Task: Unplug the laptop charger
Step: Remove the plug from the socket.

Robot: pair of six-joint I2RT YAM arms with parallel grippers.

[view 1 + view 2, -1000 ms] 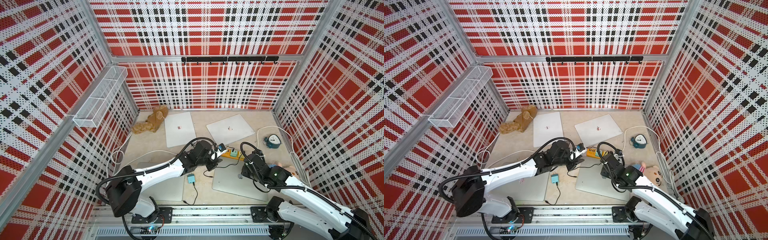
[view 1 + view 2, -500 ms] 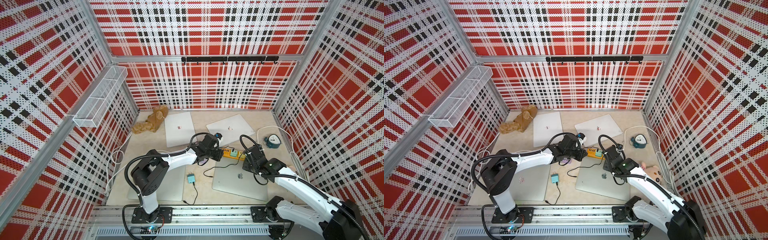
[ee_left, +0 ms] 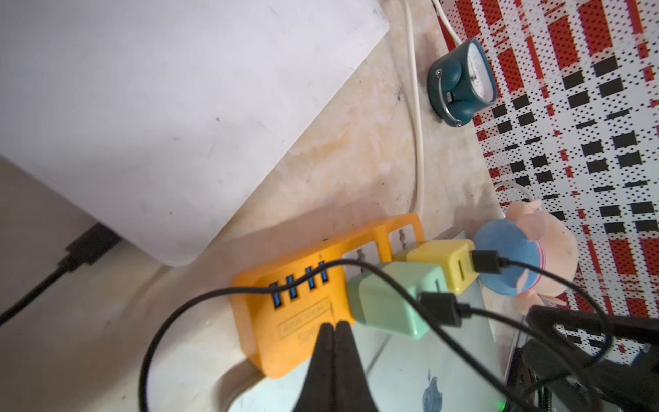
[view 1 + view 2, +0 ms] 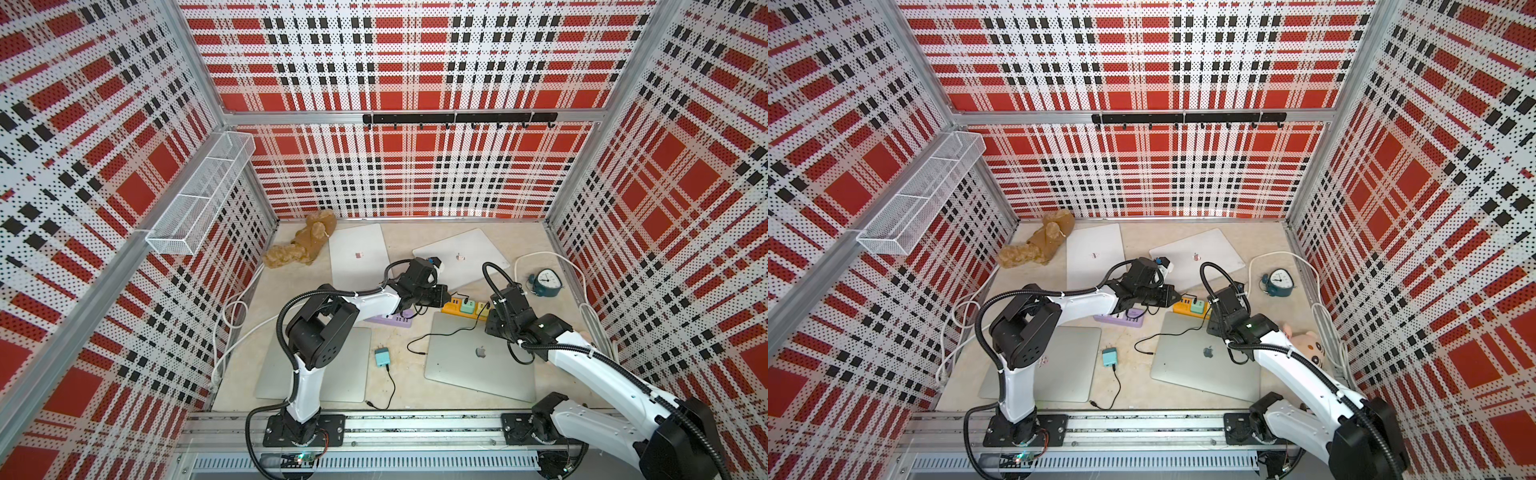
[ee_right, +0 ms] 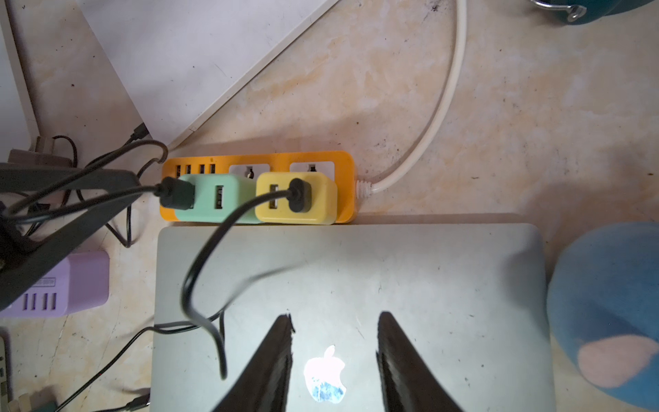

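An orange power strip (image 4: 451, 308) (image 5: 274, 158) lies at the far edge of a closed silver laptop (image 4: 478, 365) (image 5: 356, 271). A green charger (image 5: 221, 199) (image 3: 385, 303) and a yellow charger (image 5: 313, 199) (image 3: 445, 260) are plugged into it, each with a black cable. One cable's far end (image 5: 223, 374) lies at the laptop's left edge. My left gripper (image 3: 334, 324) (image 4: 446, 296) is shut and empty, its tips over the strip's near end beside the green charger. My right gripper (image 5: 333, 315) is open above the lid, short of the chargers.
A purple USB strip (image 4: 392, 320) lies under the left arm, a loose teal charger (image 4: 382, 356) in front. Two white laptops (image 4: 359, 255) (image 4: 465, 257), a brown plush (image 4: 303, 245), a clock (image 4: 546, 283) and a pink plush (image 4: 1304, 340) surround the strip. Another silver laptop (image 4: 349, 365) lies front left.
The left gripper has closed and its arm has folded, bringing the tips to the orange strip. The right gripper's jaws have widened and its wrist has shifted toward the strip.
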